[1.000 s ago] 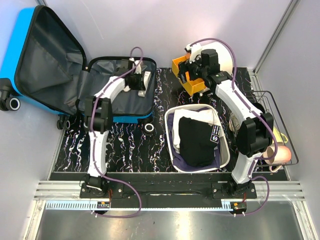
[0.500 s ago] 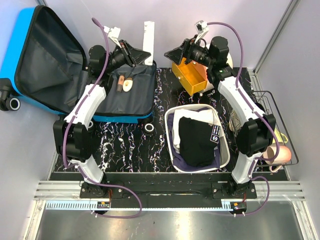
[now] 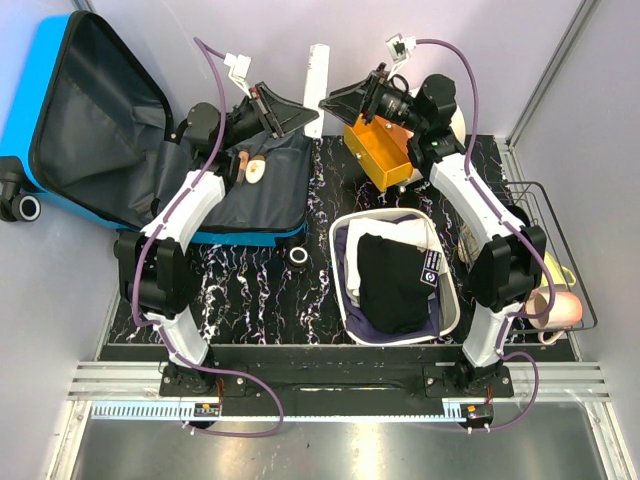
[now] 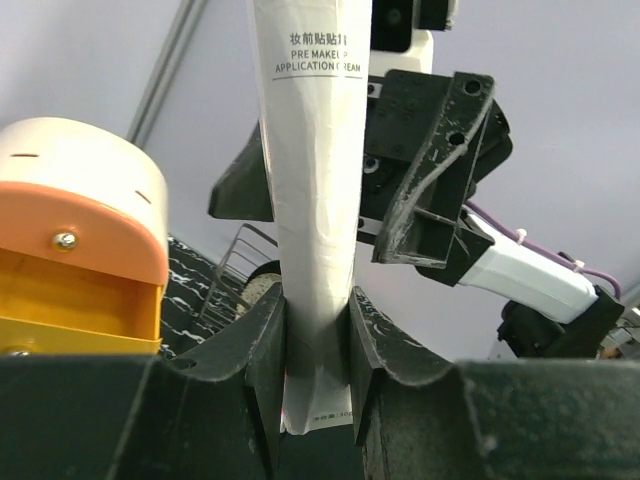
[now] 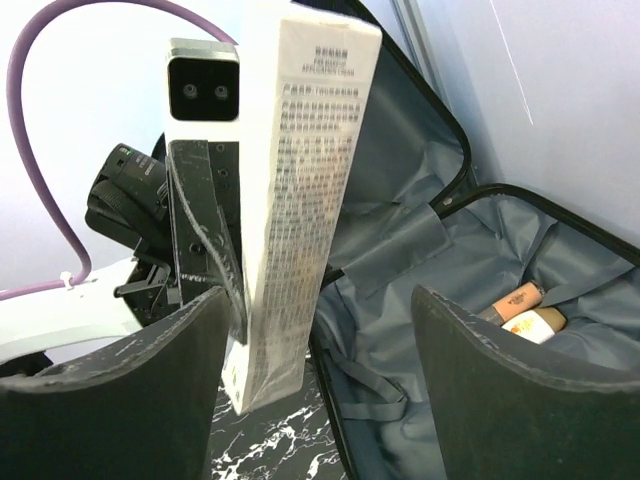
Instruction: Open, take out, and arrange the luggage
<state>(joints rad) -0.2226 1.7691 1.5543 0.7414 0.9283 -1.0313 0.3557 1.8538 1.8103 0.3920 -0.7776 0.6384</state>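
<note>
The blue luggage (image 3: 28, 95) lies open at the far left, its lid leaning on the wall and its grey lining (image 5: 450, 250) showing. My left gripper (image 3: 300, 110) is shut on the lower end of a long white printed box (image 3: 317, 80), holding it upright in the air over the suitcase's right edge. The box stands between its jaws in the left wrist view (image 4: 315, 150). My right gripper (image 3: 340, 103) is open and faces the box from the right. In the right wrist view the box (image 5: 300, 180) stands just inside the left jaw, not clamped.
Two small bottles (image 3: 250, 165) lie in the suitcase half. An orange box (image 3: 385, 150) stands below the right gripper. A white basin (image 3: 452, 300) holds dark clothes. A wire rack (image 3: 560, 200) with a pink cup (image 3: 565, 310) is at the right. A black wheel sits at the suitcase's front right corner.
My left gripper has lifted the white box out of the suitcase and carried it up and to the right. My right gripper has risen from the orange box and turned toward it.
</note>
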